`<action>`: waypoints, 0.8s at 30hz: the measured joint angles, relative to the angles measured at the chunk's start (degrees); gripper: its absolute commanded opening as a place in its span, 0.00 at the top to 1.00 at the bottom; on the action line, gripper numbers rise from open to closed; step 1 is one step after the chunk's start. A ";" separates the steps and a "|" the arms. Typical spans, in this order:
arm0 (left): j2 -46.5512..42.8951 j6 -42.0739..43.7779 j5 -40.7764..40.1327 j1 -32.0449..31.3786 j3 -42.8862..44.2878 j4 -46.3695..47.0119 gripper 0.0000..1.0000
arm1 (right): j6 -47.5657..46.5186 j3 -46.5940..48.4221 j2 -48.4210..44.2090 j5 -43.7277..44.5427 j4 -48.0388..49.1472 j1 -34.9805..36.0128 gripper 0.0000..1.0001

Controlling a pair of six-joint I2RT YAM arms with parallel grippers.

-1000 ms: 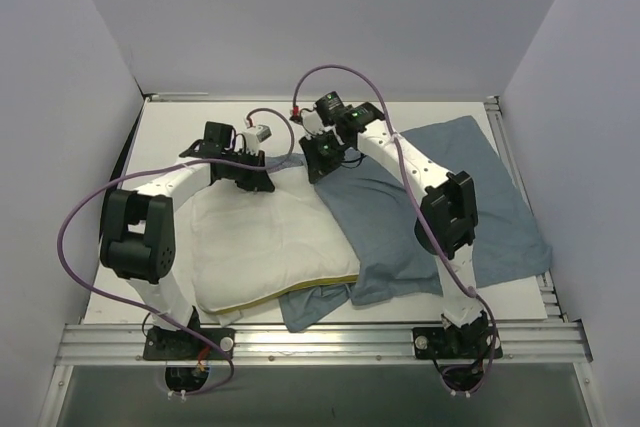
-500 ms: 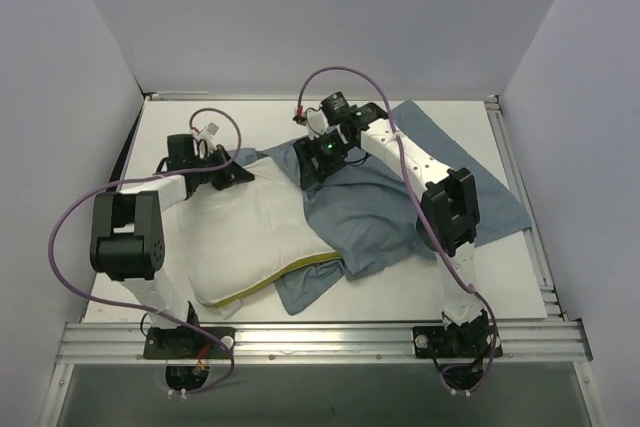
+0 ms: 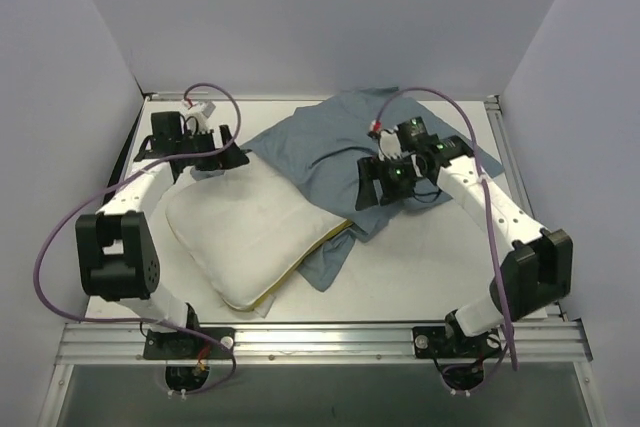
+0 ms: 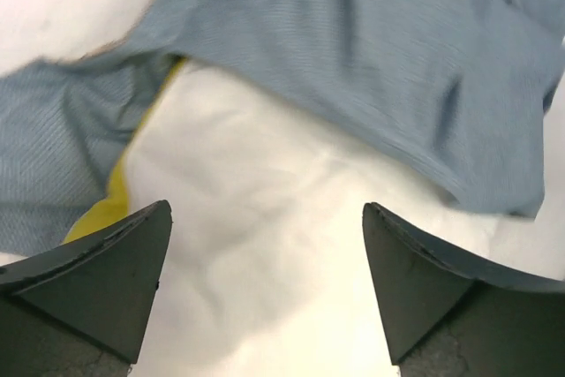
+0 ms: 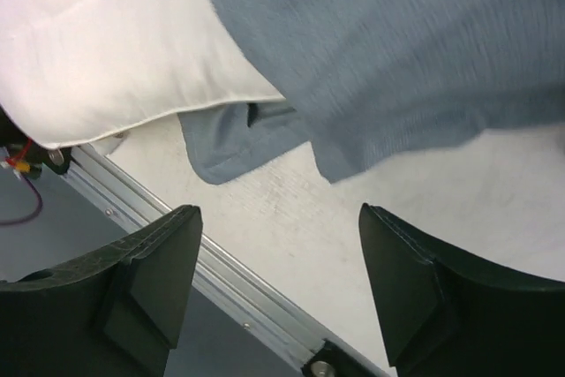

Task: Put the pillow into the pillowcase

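The white pillow (image 3: 250,232) lies slanted on the table's left half, its yellow band (image 3: 300,269) along the near right edge. The grey-blue pillowcase (image 3: 325,147) is bunched at the back centre and covers the pillow's far right end; whether that end is inside it I cannot tell. My left gripper (image 3: 228,160) hovers over the pillow's far left corner, open and empty. Its wrist view shows the pillow (image 4: 291,289) under the spread jaws (image 4: 265,207), with the pillowcase (image 4: 353,50) beyond. My right gripper (image 3: 385,192) hangs open above the near part of the pillowcase.
White walls close in the table on three sides. An aluminium rail (image 3: 320,332) runs along the near edge and shows in the right wrist view as rail (image 5: 238,280). Purple cables loop over both arms. A pillowcase flap (image 3: 325,265) sticks out under the pillow's near right corner.
Both grippers have opened, the left off the pillow, the right off the pillowcase. The right arm swung out to the right. The pillowcase is now bunched at the back over the pillow's far end.
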 measured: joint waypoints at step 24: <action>-8.37 37.70 -21.70 -43.80 -10.80 -26.21 0.80 | 40.68 -41.46 -3.45 -0.72 37.27 -0.42 0.29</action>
